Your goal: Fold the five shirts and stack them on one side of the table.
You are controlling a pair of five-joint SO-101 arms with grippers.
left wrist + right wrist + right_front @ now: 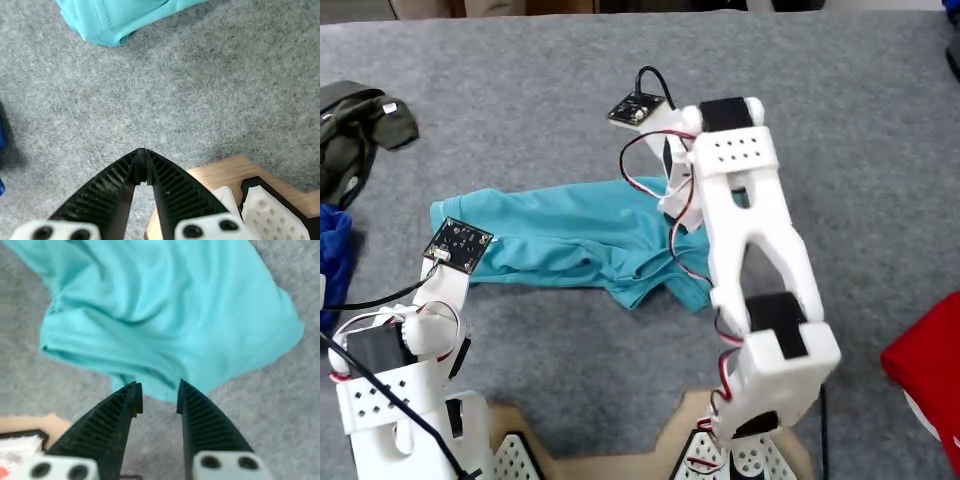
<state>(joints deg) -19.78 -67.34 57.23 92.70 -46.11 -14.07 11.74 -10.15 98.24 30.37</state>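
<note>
The teal shirt is lying crumpled near the middle of the table, spreading sideways across the grey surface, with its cloth bunching into folds toward the near edge. The right arm is stretching over the shirt's right part. The right gripper is hanging over the shirt's edge with its jaws parted, gripping nothing; whether its fingertips are touching the cloth, I cannot tell.

The left arm is sitting at the near left corner, its wrist lying just beside the shirt's left end. The left gripper is clenched, its tips meeting with nothing between them; it is pointing down at bare table, just beside the board that is carrying the arm bases. In the left wrist view a folded corner of the teal shirt is showing beyond the tips, apart from them.

Three other shirts are lying at the table's edges. The green shirt is sitting in a heap at the far left; the blue shirt is lying at the left edge, nearer than the green one; the red shirt is lying at the right edge, well apart from the teal one.
</note>
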